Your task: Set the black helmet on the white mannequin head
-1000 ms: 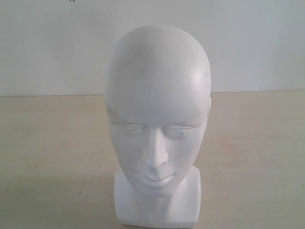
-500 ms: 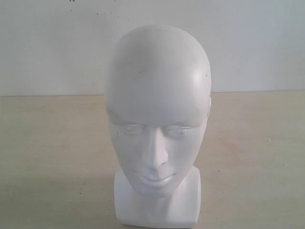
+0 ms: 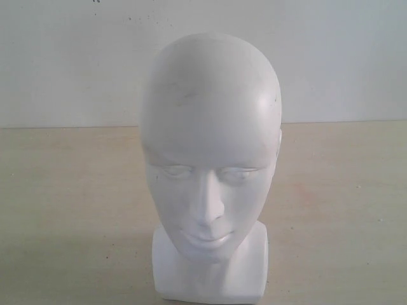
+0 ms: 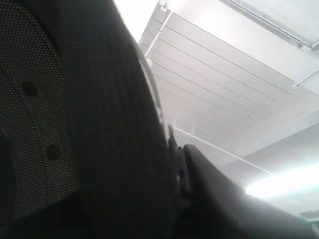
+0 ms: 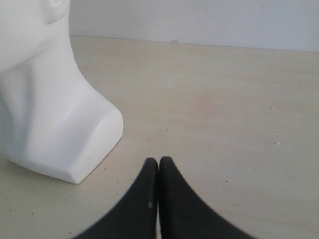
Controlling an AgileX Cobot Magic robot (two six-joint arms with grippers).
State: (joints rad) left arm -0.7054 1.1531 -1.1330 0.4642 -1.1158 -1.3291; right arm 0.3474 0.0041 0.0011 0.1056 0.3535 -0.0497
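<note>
Matte black helmet point(image 4: 99, 124), its mesh-padded lining filling the left wrist view, is clamped by its rim in the left gripper point(image 4: 175, 174), with the ceiling behind it. The smooth white mannequin head point(image 3: 210, 146) stands bare on the pale wooden table point(image 3: 63, 190). The right gripper point(image 5: 158, 167), jaws pressed together and empty, hovers beside its neck base.

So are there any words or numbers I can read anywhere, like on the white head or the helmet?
None can be read: no words, numbers, labels or signs show on the white head, the table, the wall or the dotted inside of the helmet.
</note>
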